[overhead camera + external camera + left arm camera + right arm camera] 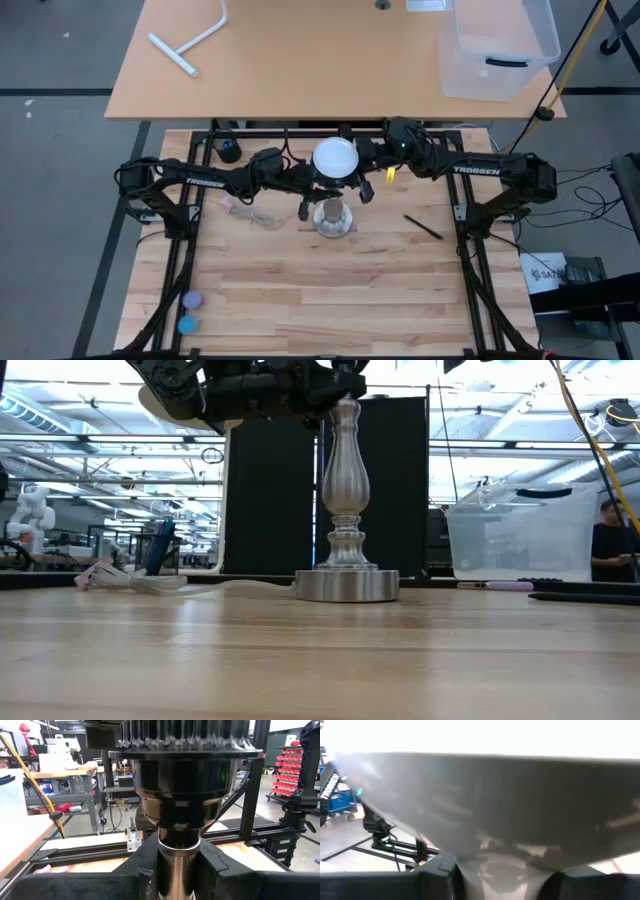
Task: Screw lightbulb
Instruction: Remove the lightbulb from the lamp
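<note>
The lightbulb sits globe-up over the metal lamp post at the table's middle. My right gripper opens around the bulb's pale neck from the right. My left gripper clamps the post just under its black socket.

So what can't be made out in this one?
- Whether the lightbulb sits threaded in the lamp post: grippers cover the joint in the low view, and the globe hides it from above.
- The right gripper fingertips: partly hidden behind the bulb in the right wrist view.
- The lamp's socket: fills the left wrist view, its top cut off.
</note>
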Controlling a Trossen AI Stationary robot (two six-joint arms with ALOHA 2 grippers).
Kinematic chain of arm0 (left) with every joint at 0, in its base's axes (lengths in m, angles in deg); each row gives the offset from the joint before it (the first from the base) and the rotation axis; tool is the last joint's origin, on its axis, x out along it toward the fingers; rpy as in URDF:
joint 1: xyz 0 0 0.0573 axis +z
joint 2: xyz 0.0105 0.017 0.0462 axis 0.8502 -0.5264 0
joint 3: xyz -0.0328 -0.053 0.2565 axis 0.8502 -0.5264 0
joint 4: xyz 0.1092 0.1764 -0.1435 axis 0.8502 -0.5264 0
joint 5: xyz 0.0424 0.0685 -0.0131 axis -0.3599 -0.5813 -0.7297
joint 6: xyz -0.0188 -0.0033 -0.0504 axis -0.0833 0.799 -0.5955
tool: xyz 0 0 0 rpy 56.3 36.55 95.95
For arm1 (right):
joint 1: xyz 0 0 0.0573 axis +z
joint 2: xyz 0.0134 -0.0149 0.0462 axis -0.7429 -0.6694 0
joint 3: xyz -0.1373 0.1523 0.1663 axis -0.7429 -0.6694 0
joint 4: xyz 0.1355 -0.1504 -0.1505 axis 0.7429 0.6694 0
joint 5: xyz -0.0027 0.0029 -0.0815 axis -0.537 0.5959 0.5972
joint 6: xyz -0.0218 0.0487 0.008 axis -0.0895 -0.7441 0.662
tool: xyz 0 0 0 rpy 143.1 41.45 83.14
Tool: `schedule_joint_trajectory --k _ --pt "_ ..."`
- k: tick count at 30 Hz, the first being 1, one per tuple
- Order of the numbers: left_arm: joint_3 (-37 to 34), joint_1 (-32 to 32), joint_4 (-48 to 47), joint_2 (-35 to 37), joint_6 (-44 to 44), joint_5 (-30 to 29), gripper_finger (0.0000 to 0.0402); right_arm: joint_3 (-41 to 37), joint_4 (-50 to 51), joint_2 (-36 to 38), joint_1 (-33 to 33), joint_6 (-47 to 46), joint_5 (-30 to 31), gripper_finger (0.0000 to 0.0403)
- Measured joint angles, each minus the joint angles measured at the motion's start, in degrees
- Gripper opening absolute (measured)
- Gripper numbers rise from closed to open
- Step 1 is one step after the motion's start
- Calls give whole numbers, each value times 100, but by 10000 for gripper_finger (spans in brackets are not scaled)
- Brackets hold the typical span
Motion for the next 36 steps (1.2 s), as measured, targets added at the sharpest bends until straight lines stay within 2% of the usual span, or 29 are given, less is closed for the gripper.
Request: schedule_joint_trajectory --k 4,8,14,17,21,27,34,36 --pt "0 -2 -26 0 5 52 72 0 -44 0 28 45 -39 167" --pt "-2 -11 -43 2 34 98 72 0 -119 29 164 284 176 198" --pt "-2 -13 -52 2 50 84 72 0 301 313 254 676 465 258" --pt "-2 -13 -50 2 47 50 72 7 645 501 252 820 578 273" --pt "-2 -13 -50 2 56 44 72 7 1078 758 252 972 615 278" --pt "-2 -7 -69 2 40 46 72 28 1883 1221 252 1340 1037 278" --pt "-2 -8 -82 2 7 -98 72 39 2763 1436 271 1303 1156 269" --pt "-2 -11 -86 2 -8 -190 72 39 3027 1442 334 1301 1529 265"
